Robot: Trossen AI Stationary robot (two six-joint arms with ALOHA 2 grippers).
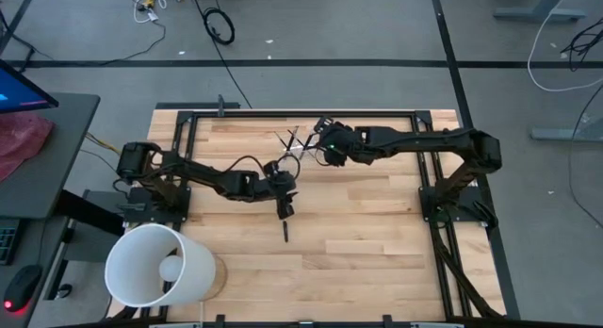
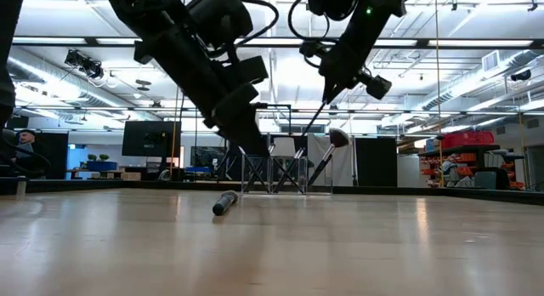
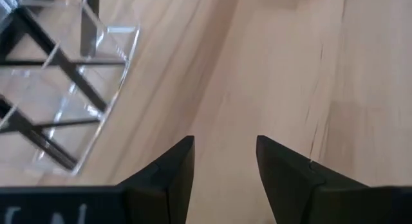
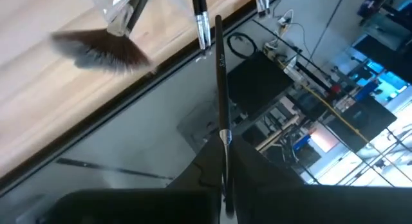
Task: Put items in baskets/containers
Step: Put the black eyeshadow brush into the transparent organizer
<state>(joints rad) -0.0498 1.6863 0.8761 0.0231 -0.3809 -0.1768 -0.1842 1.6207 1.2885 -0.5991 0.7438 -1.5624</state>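
Note:
The clear holder [image 1: 296,139] stands near the table's far edge and shows best in the low view [image 2: 274,173]. Several dark brushes lean inside it, among them a fan brush [image 4: 96,49] and a round pinkish-tipped brush [image 2: 337,139]. One dark brush [image 1: 285,232] lies flat on the wood toward the near side [image 2: 224,202]. My right gripper [image 1: 326,145] hovers just right of the holder, shut on a thin dark brush. My left gripper [image 1: 285,209] is open above bare wood [image 3: 225,156], between the holder and the lying brush. My right gripper [image 4: 223,143] pinches a thin dark brush by the silvery band at its bristle end, between the two fingers. The fingers come from above, slanting down toward the holder, and lie along the brush. The brush [image 2: 316,116] is lifted clear of the table and slants down to the holder's top.
A large white bucket [image 1: 155,264] sits at the near left corner. A black frame [image 1: 301,112] runs along the far and side edges. Bare wood stretches across the near and right parts of the table. A desk with a monitor stands off the left side.

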